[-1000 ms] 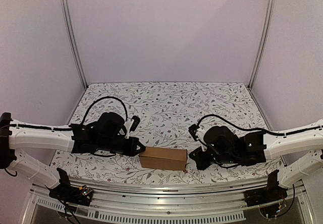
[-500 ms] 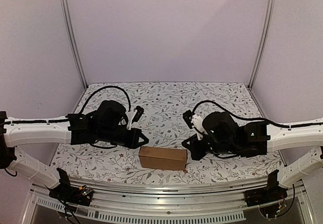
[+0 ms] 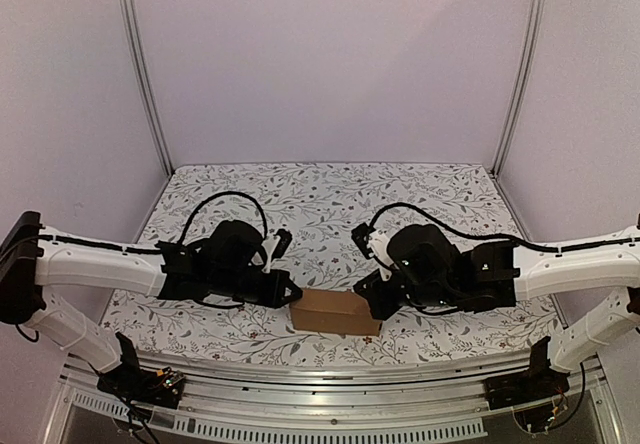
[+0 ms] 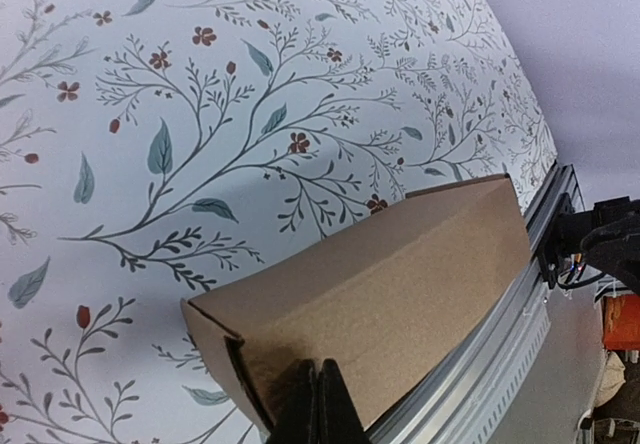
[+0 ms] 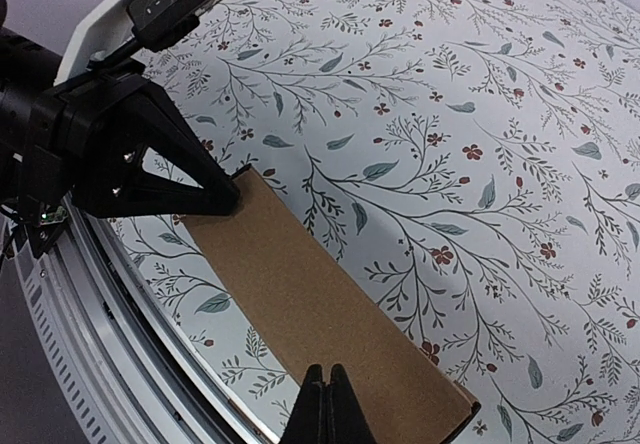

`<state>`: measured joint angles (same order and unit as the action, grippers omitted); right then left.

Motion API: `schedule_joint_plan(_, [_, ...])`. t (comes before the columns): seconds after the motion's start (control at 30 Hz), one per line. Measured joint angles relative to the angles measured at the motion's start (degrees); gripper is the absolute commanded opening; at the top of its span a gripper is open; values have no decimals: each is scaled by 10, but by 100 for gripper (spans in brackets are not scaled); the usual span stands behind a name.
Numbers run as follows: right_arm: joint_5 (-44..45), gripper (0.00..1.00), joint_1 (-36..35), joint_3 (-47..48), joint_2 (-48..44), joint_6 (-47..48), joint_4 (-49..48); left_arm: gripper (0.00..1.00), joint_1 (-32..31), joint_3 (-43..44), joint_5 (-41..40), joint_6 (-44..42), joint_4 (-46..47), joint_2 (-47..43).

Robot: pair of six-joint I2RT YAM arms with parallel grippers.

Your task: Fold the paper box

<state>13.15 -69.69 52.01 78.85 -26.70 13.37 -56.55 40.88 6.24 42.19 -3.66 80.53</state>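
Paper box (image 3: 335, 312), a plain brown carton in closed rectangular form, is shown lying flat on the floral-patterned tabletop (image 3: 330, 194). It is placed close to the near edge, about midway between the left and right edges, with its long side parallel to the near edge. An open seam is seen at its left end in the left wrist view (image 4: 400, 284).

The left end effector (image 3: 290, 292) is shown closed, its fingers drawn together to a point with no gap between them. This point is set against the far left corner of the carton, as seen from the right wrist view (image 5: 225, 199).

The right end effector (image 3: 372, 299) is likewise closed, nothing being held between its fingers. It is positioned over the top face at the right end of the carton (image 5: 320, 304); whether contact is made cannot be told.

An aluminium rail (image 3: 330, 374) is run along the near edge, just beside the carton. A black cable (image 3: 215, 202) is looped above the left wrist. The remaining three edges are enclosed by pale wall panels (image 3: 330, 64), with metal posts (image 3: 140, 64) at the far corners.
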Motion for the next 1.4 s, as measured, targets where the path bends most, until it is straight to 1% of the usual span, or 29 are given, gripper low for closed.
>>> schedule_joint_plan(0.17, [0, 0, 0, 0, 0, 0, 0, 0, -1, 11, -7, -4, -20, -5])
schedule_joint_plan(0.5, [-4, 0, 0, 5, 21, 0, -1, 0, -2, 21, -19, -15, -121, -55])
schedule_joint_plan(0.87, [-15, 0, 0, 7, 28, 1, -1, 0, -2, 21, -19, -17, -143, -82])
schedule_joint_plan(1.0, [-16, 0, 0, 10, 29, 1, -2, 0, -2, 19, -19, -17, -141, -83])
schedule_joint_plan(1.13, [-18, 0, 0, 10, 30, 1, -2, 0, -2, -2, -13, -13, -116, -72])
schedule_joint_plan(1.3, [-19, 0, 0, 10, 30, 0, -2, 0, -2, -32, 1, 1, -28, -58])
schedule_joint_plan(1.4, [-19, 0, 0, 10, 30, 0, -2, 0, -2, -42, 3, 7, -8, -60])
